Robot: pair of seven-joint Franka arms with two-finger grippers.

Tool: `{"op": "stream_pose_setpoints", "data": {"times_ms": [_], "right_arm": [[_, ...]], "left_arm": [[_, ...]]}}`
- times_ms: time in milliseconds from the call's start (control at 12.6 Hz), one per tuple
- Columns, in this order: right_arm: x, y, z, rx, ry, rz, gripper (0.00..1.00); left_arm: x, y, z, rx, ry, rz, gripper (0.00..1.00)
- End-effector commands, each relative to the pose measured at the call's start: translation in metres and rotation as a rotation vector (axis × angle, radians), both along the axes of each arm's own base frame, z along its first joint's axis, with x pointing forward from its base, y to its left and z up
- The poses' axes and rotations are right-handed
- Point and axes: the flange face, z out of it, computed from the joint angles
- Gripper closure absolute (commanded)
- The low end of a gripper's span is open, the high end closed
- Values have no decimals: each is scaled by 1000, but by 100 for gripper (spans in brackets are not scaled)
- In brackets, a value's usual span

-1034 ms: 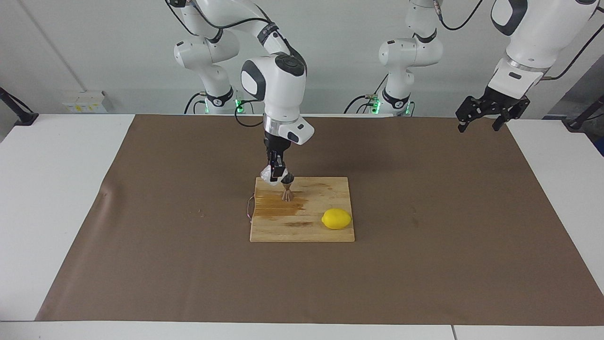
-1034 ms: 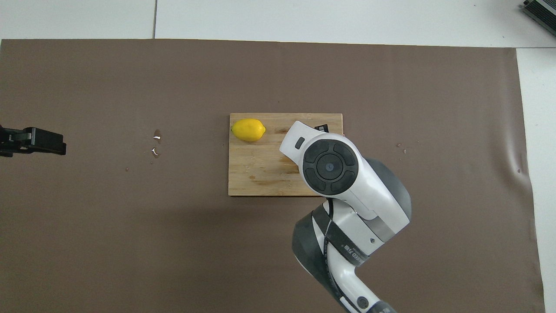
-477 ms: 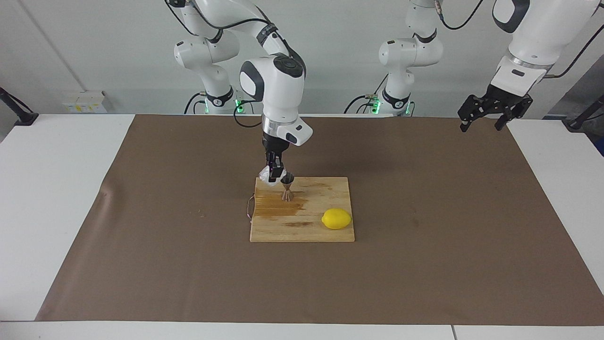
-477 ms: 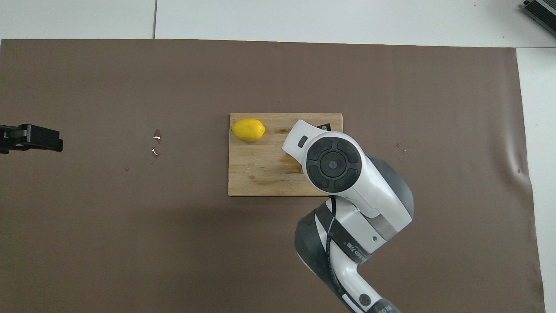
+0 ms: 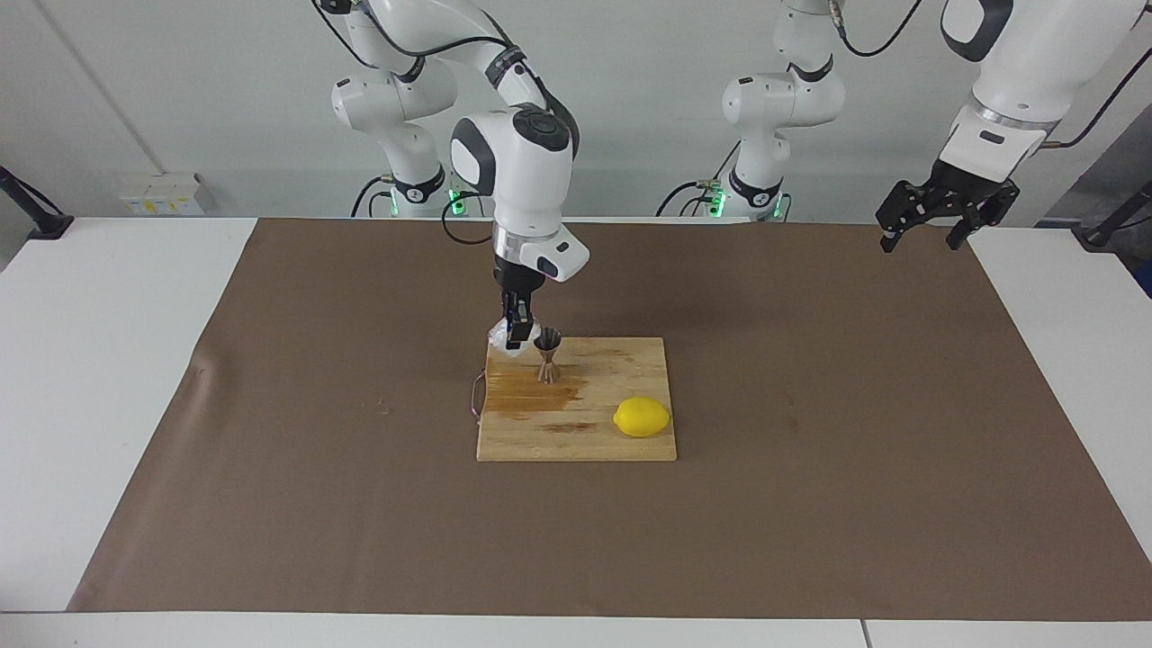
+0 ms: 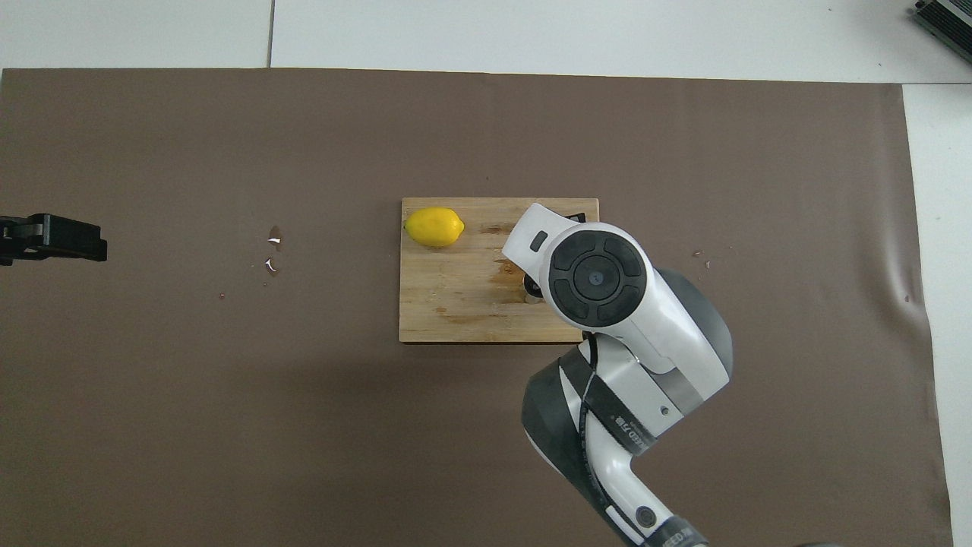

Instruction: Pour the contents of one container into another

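Right gripper pinched the glass cup, holding it in the air over the cutting board, at the board's corner nearest the robots on the right arm's end. Cup sat just beside the jigger's rim; whether they touched could not be told. Cup's tilt was hard to read, the black fingers covered part of it. No liquid stream could be made out.

Jigger stood upright on the board, near the board's edge closest to the robots. A darker wet-looking stain spread on the wood beside its foot, toward the board's right-arm end. Lemon lay on the board at the corner toward the left arm's end, well apart from the jigger.

Overhead view: right arm's wrist housing hid the cup and most of the gripper; only a sliver of the jigger peeked out beside it. Lemon and board showed plainly there, part of the board covered by the arm. A few small spots on the brown mat showed there, toward the left arm's end of the table.

Left gripper hung in the air over the table at the left arm's end, about midway between front and back, arm waiting, fingers spread apart. Overhead view cut it off at the frame edge, only a dark block showed, spread not readable there.

Thin wire loop lay on the mat at the board's right-arm edge, seen in the facing view only.
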Motion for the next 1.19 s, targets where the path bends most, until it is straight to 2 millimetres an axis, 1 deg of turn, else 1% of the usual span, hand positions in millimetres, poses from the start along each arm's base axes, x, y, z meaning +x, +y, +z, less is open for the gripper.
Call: {"op": "stream_pose_setpoints", "data": {"times_ms": [0,159,239,398,477,637,716,875,1034,1114], "right_arm": [[-3,-4,8,56,5,-44,69],[0,-6,13,86,-3,-58,69],[2,-13,18,104,0,-79,69],[5,-21,25,149,14,-90,69],[8,-30,28,174,22,-103,69],[17,-55,38,242,45,-106,69],[23,-73,40,282,58,-120,69],[33,-106,39,360,87,-123,69],[44,-149,34,424,97,-148,69],[47,-174,29,456,103,-148,69]], "left_arm": [[4,4,3,-16,-19,11,0],[5,8,1,-18,-24,19,0],[5,4,2,-7,-24,13,0],[5,5,4,-14,-33,16,0],[3,6,4,-15,-39,17,0],[5,4,4,-19,-59,49,0],[6,5,4,-16,-61,49,0],[7,1,2,-15,-57,31,0],[8,4,2,-14,-59,26,0],[7,5,2,-14,-56,26,0]]}}
